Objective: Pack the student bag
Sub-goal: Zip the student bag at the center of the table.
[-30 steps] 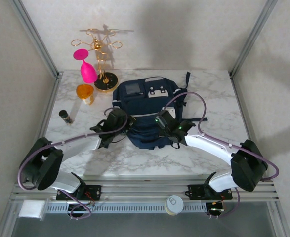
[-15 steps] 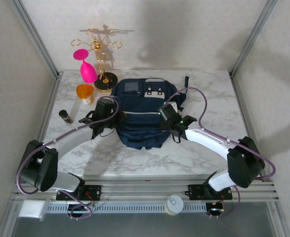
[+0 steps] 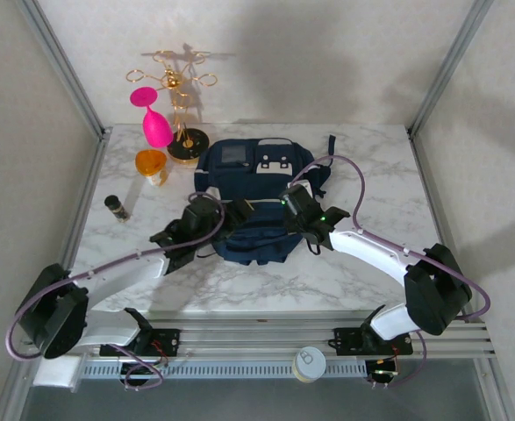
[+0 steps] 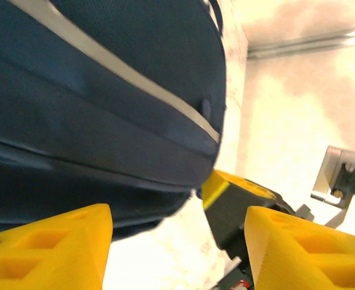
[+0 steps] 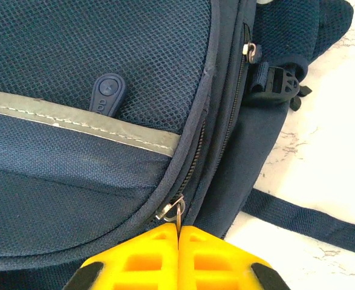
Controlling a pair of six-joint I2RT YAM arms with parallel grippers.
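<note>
The student bag (image 3: 255, 180), navy blue with pale stripes, lies flat in the middle of the marble table. My right gripper (image 3: 289, 204) rests on its right side. In the right wrist view its yellow fingers (image 5: 165, 254) are shut on the metal zipper pull (image 5: 178, 211) of the student bag (image 5: 92, 151). My left gripper (image 3: 236, 212) sits at the bag's near left edge. In the left wrist view it (image 4: 177, 254) is open, with the bag's edge, marble and my right gripper showing between its fingers (image 4: 50, 248). There the bag (image 4: 98, 103) lies just beyond the left finger.
A pink glass (image 3: 155, 124) and a gold wire rack (image 3: 180, 105) stand at the back left. An orange cup (image 3: 151, 165) and a small dark bottle (image 3: 116, 207) sit left of the bag. A dark strap (image 5: 304, 220) trails to the bag's right.
My left gripper has opened and let go of the bag's left side, then swung toward its near edge. The bag has stayed in nearly the same place. The right gripper keeps its grip.
</note>
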